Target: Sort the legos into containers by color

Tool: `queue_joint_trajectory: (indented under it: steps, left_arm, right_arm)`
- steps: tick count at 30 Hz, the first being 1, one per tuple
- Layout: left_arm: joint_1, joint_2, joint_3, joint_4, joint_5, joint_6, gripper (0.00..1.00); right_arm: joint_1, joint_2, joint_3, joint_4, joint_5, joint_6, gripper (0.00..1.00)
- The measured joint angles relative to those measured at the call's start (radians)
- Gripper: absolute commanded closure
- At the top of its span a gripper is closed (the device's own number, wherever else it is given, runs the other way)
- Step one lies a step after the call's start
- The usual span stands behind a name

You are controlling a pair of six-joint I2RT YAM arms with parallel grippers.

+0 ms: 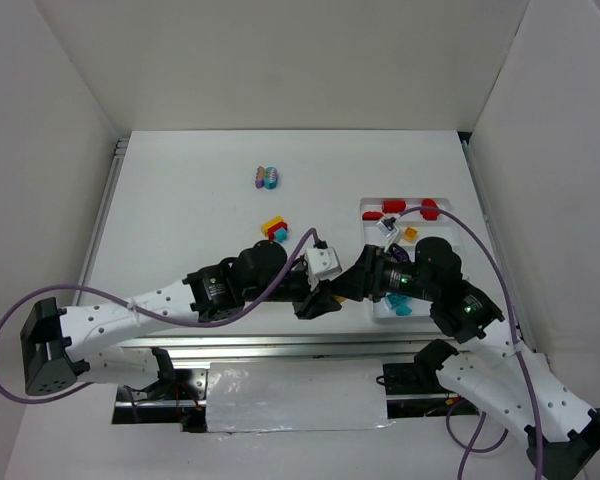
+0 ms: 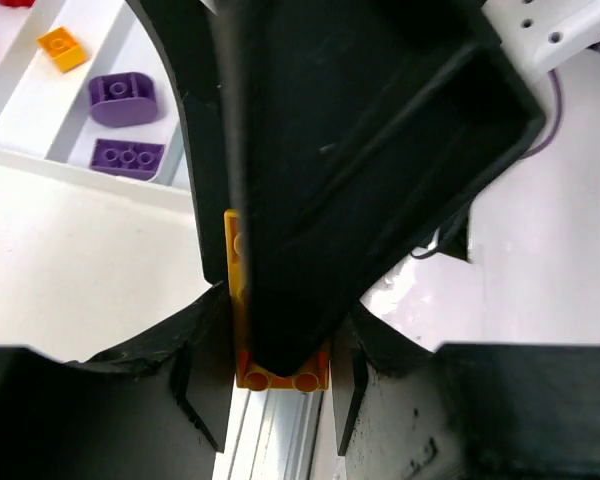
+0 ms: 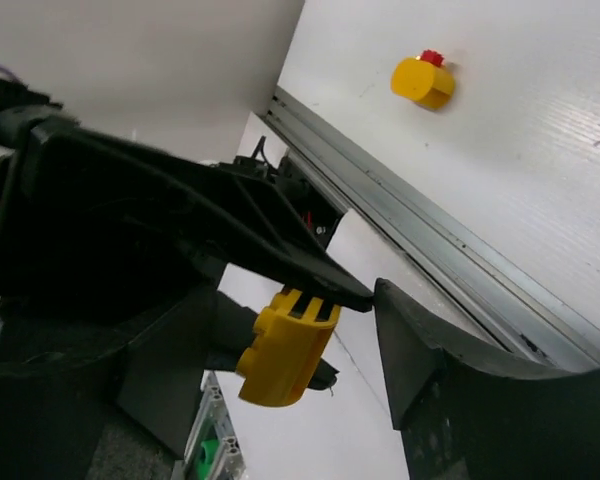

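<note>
left wrist, yellow brick (image 2: 280,378) by table edge (image 2: 270,440)

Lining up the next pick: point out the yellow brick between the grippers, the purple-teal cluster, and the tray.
yellow brick (image 3: 280,350): right wrist view, its near side face.
purple-teal cluster (image 1: 268,178): top external view, middle of the cluster.
tray (image 1: 365,204): top external view, far left corner of its rim.

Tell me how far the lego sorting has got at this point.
Partly done. The tray already holds red bricks, an orange brick, purple bricks and a teal brick. In hand: a yellow brick clamped in the left gripper, the right gripper open around it. Left: the purple-teal cluster and the yellow-red cluster on the table.
</note>
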Motion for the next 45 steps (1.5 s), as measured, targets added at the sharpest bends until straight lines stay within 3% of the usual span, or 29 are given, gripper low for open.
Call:
queue_joint_trajectory:
  steps: [1,2,5,6,8,9,11,14,15,21,26,32,38,41,44,45]
  left_arm:
    - [-0.003,0.0,0.0,-0.006,-0.015,0.004,1.0]
    - [-0.006,-0.002,0.0,-0.012,-0.033,0.008,1.0]
    - [-0.008,-0.005,0.0,-0.043,-0.084,0.029,1.0]
    - [-0.008,-0.004,0.0,-0.041,-0.1,0.037,1.0]
    - [-0.012,-0.004,0.0,-0.043,-0.122,0.053,1.0]
    - [-0.012,-0.004,0.0,-0.043,-0.126,0.053,0.95]
    - [-0.014,-0.004,0.0,-0.042,-0.138,0.054,0.8]
    - [-0.016,-0.004,0.0,-0.037,-0.155,0.056,0.05]
    - [-0.017,-0.004,0.0,-0.033,-0.18,0.056,0.0]
    - [-0.01,-0.004,0.0,-0.048,-0.351,0.003,0.0]
    - [-0.01,-0.004,0.063,-0.207,-0.559,-0.125,0.0]
    - [-0.005,-0.05,0.125,-0.411,-0.718,-0.294,0.0]
    - [0.003,-0.208,0.057,-0.537,-0.771,-0.388,0.0]
    - [0.012,-0.28,-0.009,-0.564,-0.79,-0.431,0.0]
    - [0.022,-0.311,-0.073,-0.582,-0.802,-0.481,0.01]
    - [0.024,-0.313,-0.089,-0.589,-0.808,-0.5,0.01]
  right_arm:
    - [0.017,0.005,0.002,-0.002,0.031,0.001,0.38]
    - [0.026,0.012,0.002,-0.004,0.05,0.004,0.54]
    - [0.035,0.026,0.002,-0.02,0.125,0.011,0.83]
    - [0.037,0.027,0.002,-0.023,0.145,0.026,0.85]
    - [0.041,0.031,0.003,-0.021,0.16,0.042,1.0]
    - [0.045,0.032,0.003,-0.019,0.167,0.042,1.0]
    - [0.048,0.032,0.003,-0.016,0.178,0.042,1.0]
    - [0.051,0.031,0.003,-0.01,0.192,0.042,1.0]
    - [0.053,0.029,0.003,-0.009,0.193,0.049,1.0]
    - [0.052,0.047,0.013,-0.028,0.323,0.031,1.0]
    - [-0.213,0.209,0.029,-0.032,0.432,-0.034,1.0]
    - [-0.472,0.595,0.13,-0.04,0.593,-0.091,1.0]
    - [-0.526,0.933,0.373,-0.039,0.671,-0.14,1.0]
    - [-0.529,1.022,0.434,-0.035,0.676,-0.158,0.9]
    - [-0.529,1.052,0.443,-0.043,0.681,-0.165,0.71]
    - [-0.529,1.054,0.443,-0.047,0.682,-0.167,0.52]
